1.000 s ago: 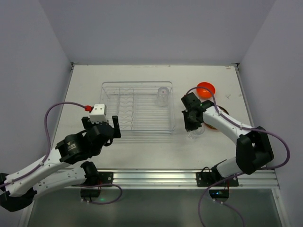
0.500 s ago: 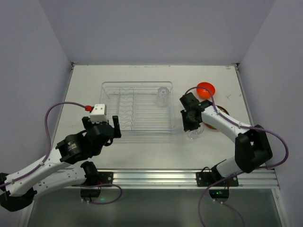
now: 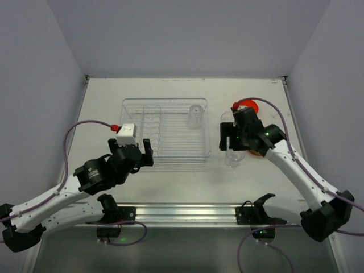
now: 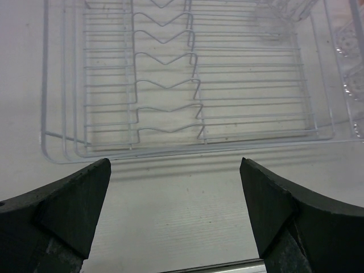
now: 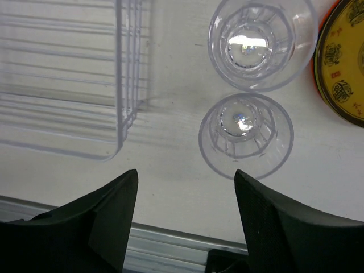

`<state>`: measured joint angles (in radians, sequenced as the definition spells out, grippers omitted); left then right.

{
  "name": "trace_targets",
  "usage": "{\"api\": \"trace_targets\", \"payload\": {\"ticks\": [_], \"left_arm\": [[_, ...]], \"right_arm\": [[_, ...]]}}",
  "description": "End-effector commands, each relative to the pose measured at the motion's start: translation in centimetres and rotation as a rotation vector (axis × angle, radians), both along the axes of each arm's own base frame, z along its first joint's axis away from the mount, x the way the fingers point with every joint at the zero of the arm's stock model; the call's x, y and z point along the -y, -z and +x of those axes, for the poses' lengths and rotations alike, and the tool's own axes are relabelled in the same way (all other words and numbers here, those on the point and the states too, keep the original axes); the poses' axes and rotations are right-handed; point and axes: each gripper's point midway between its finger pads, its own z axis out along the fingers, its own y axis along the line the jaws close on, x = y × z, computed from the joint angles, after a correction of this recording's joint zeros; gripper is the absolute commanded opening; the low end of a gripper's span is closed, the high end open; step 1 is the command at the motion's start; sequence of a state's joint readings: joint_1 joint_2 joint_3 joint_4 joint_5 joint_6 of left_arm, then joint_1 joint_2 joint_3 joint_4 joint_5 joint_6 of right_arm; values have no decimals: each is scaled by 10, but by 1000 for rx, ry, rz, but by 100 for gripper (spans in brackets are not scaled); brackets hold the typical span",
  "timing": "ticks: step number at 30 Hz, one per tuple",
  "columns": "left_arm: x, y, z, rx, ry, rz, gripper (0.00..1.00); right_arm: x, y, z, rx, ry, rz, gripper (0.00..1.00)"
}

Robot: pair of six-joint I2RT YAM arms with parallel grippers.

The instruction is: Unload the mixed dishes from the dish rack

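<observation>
The dish rack is a clear tray with wire dividers in the middle of the table. One clear glass stands in its far right corner. Three more glasses stand on the table right of the rack, in a row from near to far. My right gripper hovers open above the nearest glass, touching nothing. A yellow patterned plate lies on an orange plate to the right. The orange bowl shows behind the right wrist. My left gripper is open before the rack's near edge.
The metal rail with both arm bases runs along the table's near edge. Walls close in the table at the back and both sides. The right arm covers most of the plate stack from above.
My right gripper has opened and let go of the nearest glass, then lifted and swung its wrist right. The left gripper has moved a little closer to the rack.
</observation>
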<state>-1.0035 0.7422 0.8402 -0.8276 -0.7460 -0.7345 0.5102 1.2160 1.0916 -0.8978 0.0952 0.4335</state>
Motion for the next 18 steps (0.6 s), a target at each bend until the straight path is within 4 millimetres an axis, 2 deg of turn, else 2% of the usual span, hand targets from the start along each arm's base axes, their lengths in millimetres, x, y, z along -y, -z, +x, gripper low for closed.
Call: {"api": "trace_targets", "payload": {"ticks": [1,3,5,6,8,9,11,12,14,15,16,17,18], "left_arm": [[50,-34,13,57,99,-178,100],[70,-47,19,59,125,-230,100],[98,-42,34,30,144,-201,100],[120,-43,47,8,161,-182,100],[139,-42,66,-28,174,-162,100],[156,-38,88,-82,185,-172,100],[166,-32,113,-131,186,-181,100],[179,-26,132,-151,177,-169,100],[187,-21,153,-161,168,-152,100],[196,4,163,-211,163,-107,100],[206,-14,177,-175,174,-122,100],[211,-11,187,-181,168,-115,100],[217,13,195,-226,164,-73,100]], "right_arm": [[12,-65,-8,189,23,68,80],[10,-86,-5,290,21,131,96],[7,-102,-13,383,-10,212,99],[3,-111,-10,441,-9,255,99],[11,-114,-15,500,15,276,99],[15,-114,-14,519,40,275,99],[33,-110,-13,555,113,224,99],[38,-105,-13,558,121,202,99],[45,-106,-16,582,136,186,99],[46,-106,-17,585,137,188,99],[46,-108,-20,596,134,204,99],[45,-111,-21,603,126,216,99],[40,-112,-23,609,105,237,99]]}}
